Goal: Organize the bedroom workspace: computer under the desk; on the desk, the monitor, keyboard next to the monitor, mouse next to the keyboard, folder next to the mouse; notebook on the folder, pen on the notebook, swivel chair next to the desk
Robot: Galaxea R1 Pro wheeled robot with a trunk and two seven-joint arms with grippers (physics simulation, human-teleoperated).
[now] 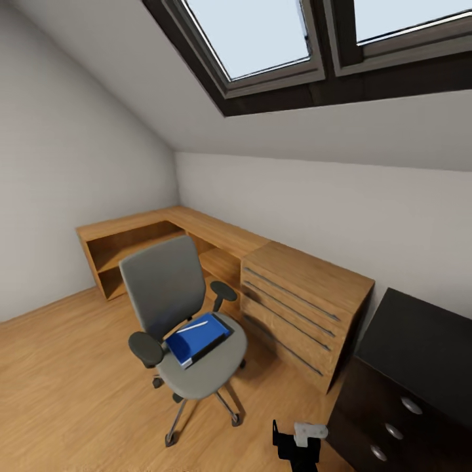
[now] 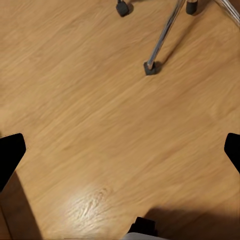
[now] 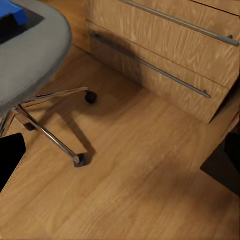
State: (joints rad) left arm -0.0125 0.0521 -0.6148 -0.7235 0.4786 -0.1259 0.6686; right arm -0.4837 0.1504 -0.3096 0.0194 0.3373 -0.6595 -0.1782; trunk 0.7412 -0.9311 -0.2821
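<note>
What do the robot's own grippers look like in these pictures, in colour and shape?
In the left wrist view, the left gripper shows flat black fingers. The right gripper has the same black fingers. In the head view, one gripper looks black with a pale grey part.

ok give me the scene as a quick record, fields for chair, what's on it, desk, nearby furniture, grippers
swivel chair: on the wood floor, apart from the desk
on the seat: blue folder, a dark notebook under it, pen on top
desk: light oak, L-shaped, along the walls
nearby furniture: light oak drawers at the desk's right end, black drawers at the view's right
left gripper: open, over bare floor
right gripper: open, beside the chair base
</note>
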